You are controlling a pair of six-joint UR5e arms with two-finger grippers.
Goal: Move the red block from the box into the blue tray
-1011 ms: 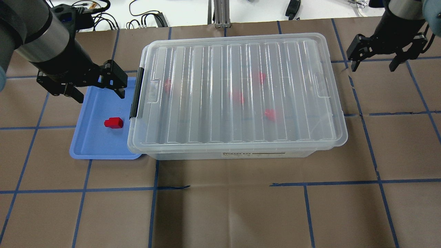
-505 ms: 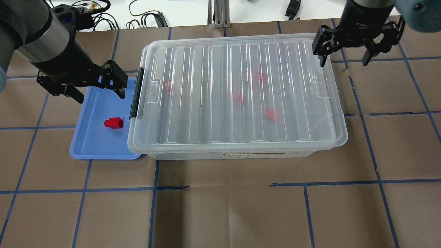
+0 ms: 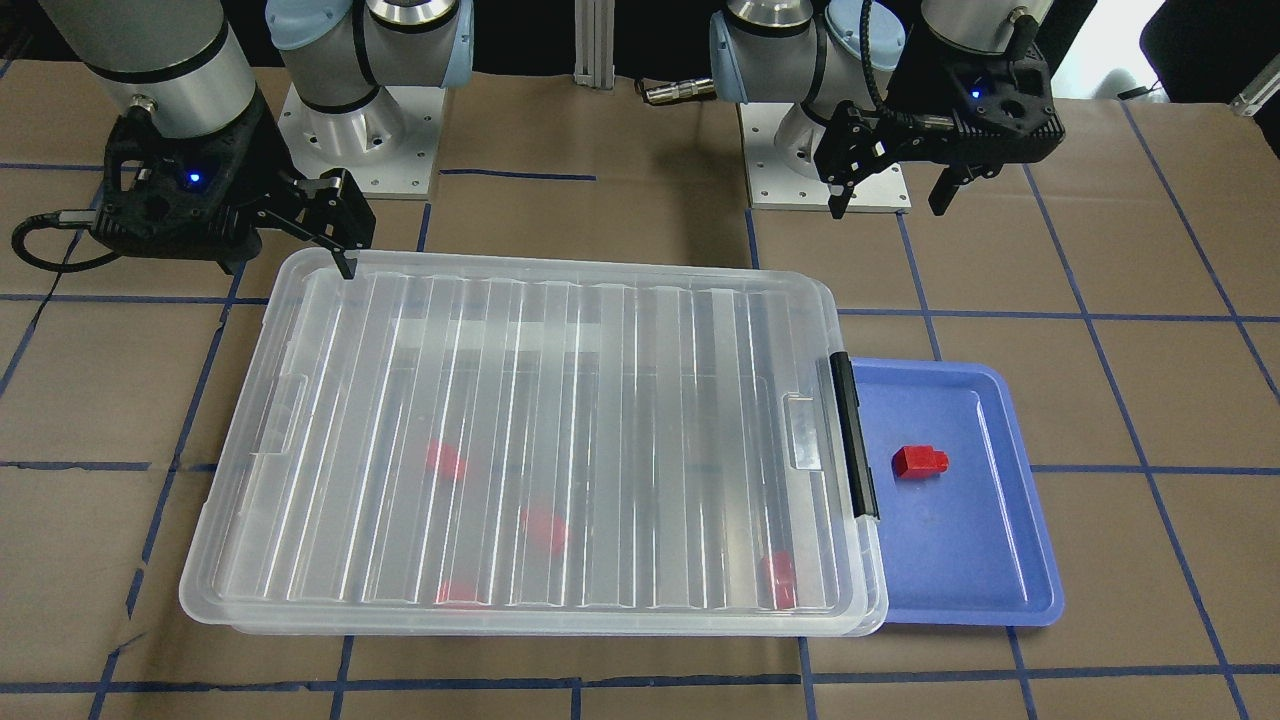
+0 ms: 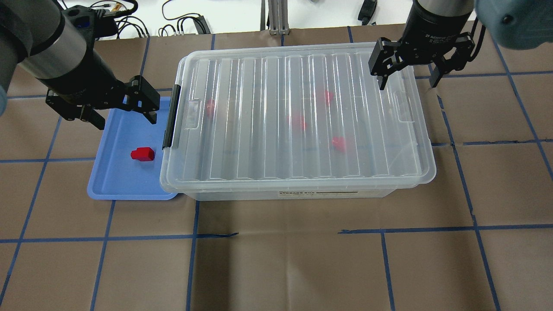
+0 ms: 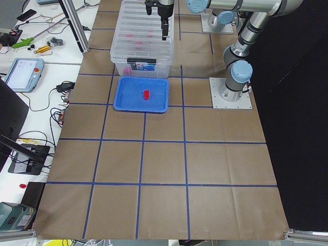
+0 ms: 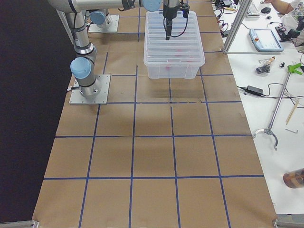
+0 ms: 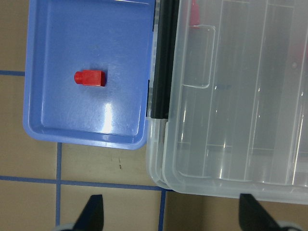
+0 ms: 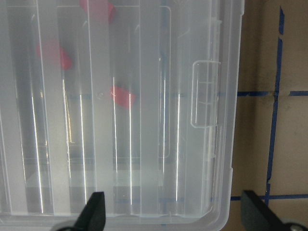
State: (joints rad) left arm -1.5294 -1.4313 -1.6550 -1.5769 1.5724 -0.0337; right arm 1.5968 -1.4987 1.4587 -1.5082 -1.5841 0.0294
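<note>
With one red block (image 4: 142, 154) lying in the blue tray (image 4: 116, 185) at centre left, the placing looks done, though perhaps four more show dimly through the lidded box (image 4: 302, 193); left gripper (image 4: 126, 122) and right gripper (image 4: 407, 85) both hang spread wide, empty.

Bright, even light falls from above on the counter (image 4: 281, 268), leaving only a faint soft shadow beside the box (image 4: 302, 129) toward the robot-side edge. Its ribbed lid throws long white glare streaks, and the blue tray (image 7: 62, 120) carries one pale sheen. The counter is in crisp focus, but the left claw (image 7: 172, 216) and right claw (image 8: 172, 211) are blurred in the wrist views.
</note>
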